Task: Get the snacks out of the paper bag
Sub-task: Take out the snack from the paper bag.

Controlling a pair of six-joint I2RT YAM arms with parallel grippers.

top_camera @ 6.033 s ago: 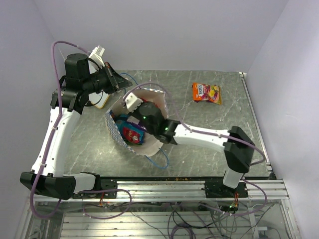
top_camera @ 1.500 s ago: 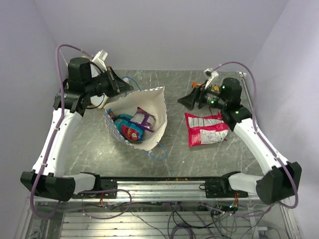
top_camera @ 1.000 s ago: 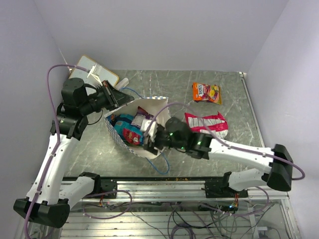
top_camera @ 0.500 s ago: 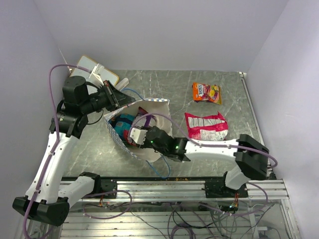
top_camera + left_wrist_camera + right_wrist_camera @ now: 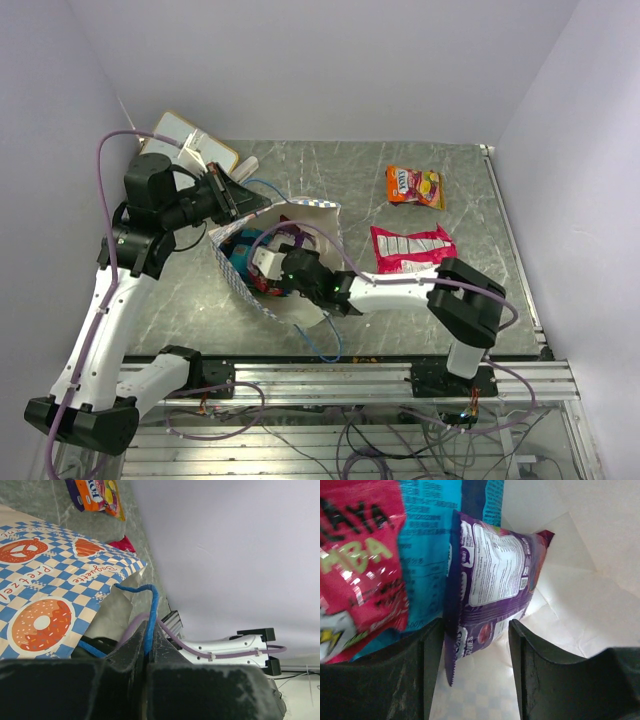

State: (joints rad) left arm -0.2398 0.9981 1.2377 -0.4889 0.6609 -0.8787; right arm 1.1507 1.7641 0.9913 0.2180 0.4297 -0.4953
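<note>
The paper bag (image 5: 300,295) stands upright, mouth open, checkered band (image 5: 50,590) showing in the left wrist view. My left gripper (image 5: 250,203) is shut on its blue cord handle (image 5: 148,630) and holds the upper edge up. My right gripper (image 5: 260,278) is inside the bag, open (image 5: 476,630). The lower end of a purple packet (image 5: 495,580) sits between its fingers, against the left one and apart from the right one. Beside it lie a blue packet (image 5: 430,545) and a red packet (image 5: 360,565). On the table are an orange packet (image 5: 415,186) and a large red-pink packet (image 5: 413,250).
A wooden-framed whiteboard (image 5: 190,140) lies at the back left behind my left arm. The aluminium rail (image 5: 350,375) runs along the table's near edge. Walls close in on the left, back and right.
My right arm has swung left from beside the red-pink packet and pushed its gripper deeper into the bag. My left gripper keeps the handle, hardly moved over the last second.
</note>
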